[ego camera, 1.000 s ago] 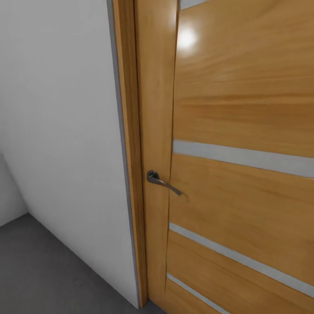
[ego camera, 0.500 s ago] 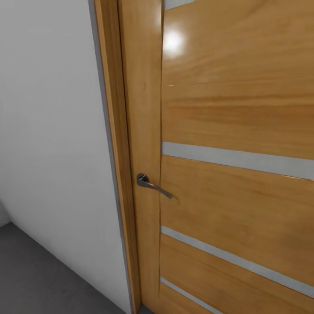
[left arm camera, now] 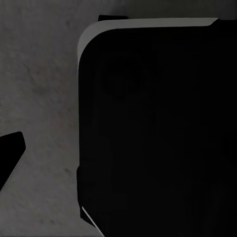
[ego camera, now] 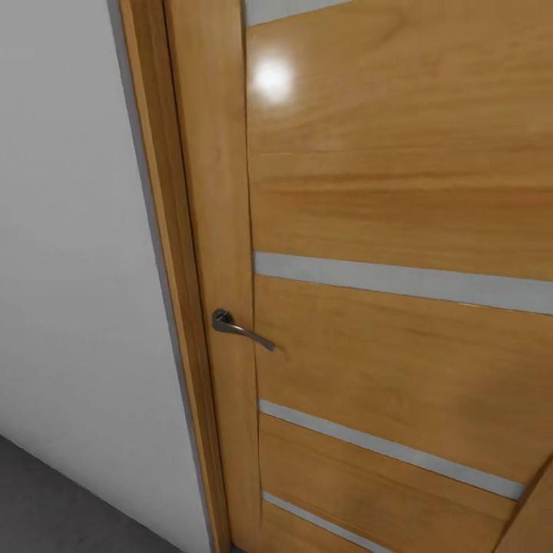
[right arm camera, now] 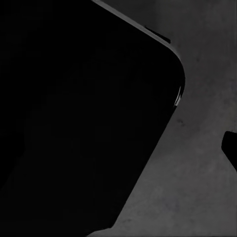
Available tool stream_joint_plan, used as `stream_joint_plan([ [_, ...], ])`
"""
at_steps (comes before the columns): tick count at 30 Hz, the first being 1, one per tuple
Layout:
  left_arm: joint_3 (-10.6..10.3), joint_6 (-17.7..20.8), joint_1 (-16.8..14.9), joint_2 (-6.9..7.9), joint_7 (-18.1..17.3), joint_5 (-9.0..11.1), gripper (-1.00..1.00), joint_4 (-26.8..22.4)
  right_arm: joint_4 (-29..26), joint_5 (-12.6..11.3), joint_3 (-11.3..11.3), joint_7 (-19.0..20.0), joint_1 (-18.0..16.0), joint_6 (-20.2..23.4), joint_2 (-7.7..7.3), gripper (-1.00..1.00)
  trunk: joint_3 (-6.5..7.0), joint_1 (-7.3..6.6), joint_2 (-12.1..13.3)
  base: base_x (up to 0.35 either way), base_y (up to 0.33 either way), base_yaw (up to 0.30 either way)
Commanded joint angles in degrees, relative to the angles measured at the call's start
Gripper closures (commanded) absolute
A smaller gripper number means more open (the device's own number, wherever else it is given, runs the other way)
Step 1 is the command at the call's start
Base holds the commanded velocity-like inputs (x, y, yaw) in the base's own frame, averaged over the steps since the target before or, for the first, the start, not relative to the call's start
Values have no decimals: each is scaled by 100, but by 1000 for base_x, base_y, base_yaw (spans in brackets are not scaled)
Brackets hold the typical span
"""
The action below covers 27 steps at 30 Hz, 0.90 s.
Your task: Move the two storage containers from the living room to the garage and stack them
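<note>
Wood door (ego camera: pixel 399 192) faced close up, handle (ego camera: pixel 240 328) untouched, floor (ego camera: pixel 46 507) beside; end effector states impossible to tell; risked bumping the shut door.

A dark rounded robot body part (left arm camera: pixel 158 128) fills both wrist views; end effector states unreadable

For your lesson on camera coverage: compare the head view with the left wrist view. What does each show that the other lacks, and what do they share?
Head view alone: a wooden door with pale stripes, its metal handle, the frame and a white wall.
Left wrist view alone: a large black rounded body, seen close.
Both: dark grey floor.
</note>
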Motion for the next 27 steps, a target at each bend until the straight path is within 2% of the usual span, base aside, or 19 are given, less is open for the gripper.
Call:
stream_joint_plan([
  [1, 4, -8, -1, 1, -6, 19, -100, -1, 3, -35, 34, -1, -2, -17, 1, -100, -1, 0, -3, 0, 0, -216],
  [27, 4, -8, -1, 1, -7, 19, -100, -1, 3, 0, 34, -1, -2, -17, -1, -100, 52, 0, -3, 0, 0, -235],
])
